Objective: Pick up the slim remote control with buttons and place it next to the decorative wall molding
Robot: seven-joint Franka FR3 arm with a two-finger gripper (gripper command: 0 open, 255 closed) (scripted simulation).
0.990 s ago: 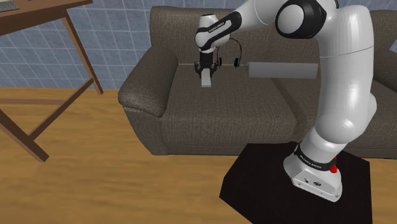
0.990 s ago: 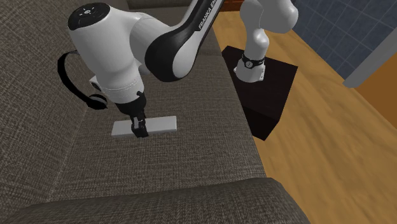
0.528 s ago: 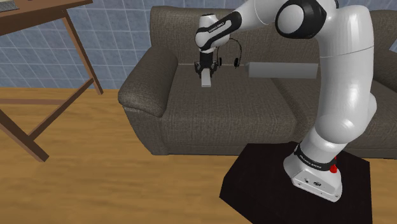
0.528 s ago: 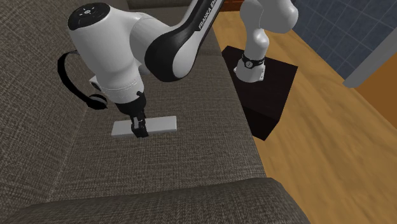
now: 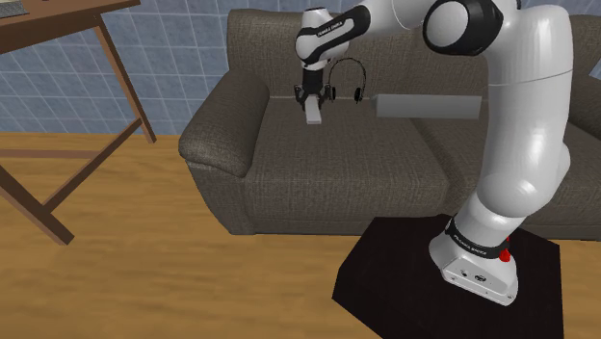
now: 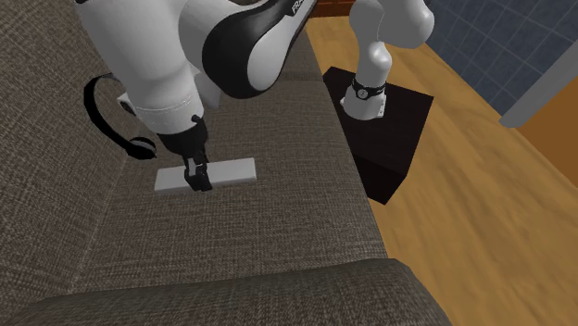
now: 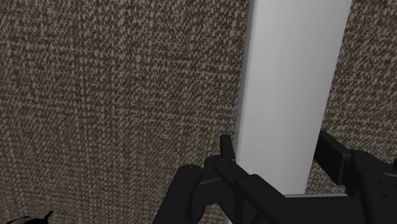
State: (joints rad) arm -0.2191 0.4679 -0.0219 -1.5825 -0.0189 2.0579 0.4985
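In the shoulder view the arm (image 5: 520,116) has drawn its wrist higher than half a second ago, and the remote (image 5: 314,115) has come up with it, clamped in the jaws with its free end hanging just over the sofa (image 5: 289,173) seat. Black headphones (image 5: 358,93) lie between the remote and the grey molding (image 5: 429,106), a long bar resting along the foot of the backrest. This view also takes in the wooden desk (image 5: 58,19) at its upper left and the black stand (image 5: 385,274) at its lower right. In the second exterior view the remote (image 6: 232,171) sits a little further up the picture than before; the jaws grip it near its middle, one end jutting out to each side (how far it clears the cushion cannot be told here). The headphones (image 6: 141,148) lie on the sofa (image 6: 232,250) close by it, with the stand (image 6: 394,139) on the wood floor (image 6: 482,213) beyond the seat edge. The wrist view gives the grasp itself: the jaws are closed partway onto the pale, plain remote (image 7: 289,83), pressing its two long sides, with the coarse sofa (image 7: 114,95) weave behind.
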